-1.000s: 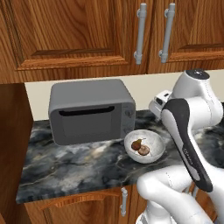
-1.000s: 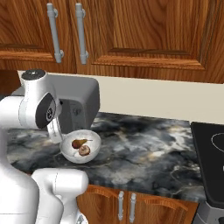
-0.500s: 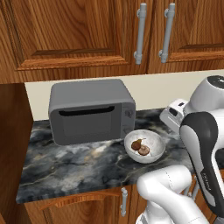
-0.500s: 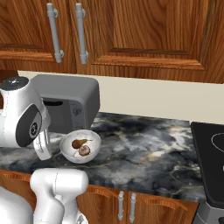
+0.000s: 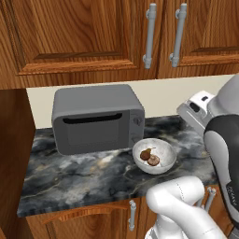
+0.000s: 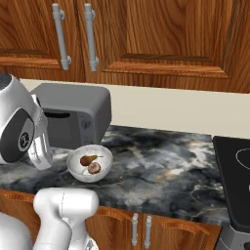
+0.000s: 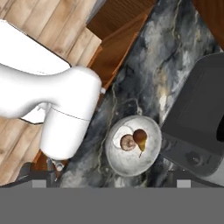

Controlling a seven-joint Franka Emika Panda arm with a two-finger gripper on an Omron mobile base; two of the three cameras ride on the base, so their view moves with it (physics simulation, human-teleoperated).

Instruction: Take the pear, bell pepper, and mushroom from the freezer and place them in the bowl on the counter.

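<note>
The arm has been swinging back and up over the last second: in the left base view its dark forearm stood right beside the bowl [image 5: 154, 156] and has since pulled away toward the right edge, and in the right base view the big joint has dropped from above the bowl to its left side. The bowl itself has not moved; it sits on the counter [image 5: 88, 175] just in front of the microwave's [image 5: 97, 118] control-panel corner, touching nothing but the stone. Inside it lie two items, side by side and touching: the pear [image 7: 141, 136], brownish with a thin stem, and the mushroom [image 7: 127, 142], a rounded brown cap. No red bell pepper is in the bowl, so by my reading two of the three deliveries are done and the arm is retreating to go back for the third. The hand camera looks straight down on the bowl from above, and the gripper [image 7: 109, 180] appears only as two dim tips low in that view, on either side of the bowl; nothing sits between them, so it seems to be empty with its fingers parted, though the tips are too faint to be sure. The freezer lies somewhere off to the side, so the base probably has to drive before the next pick
</note>
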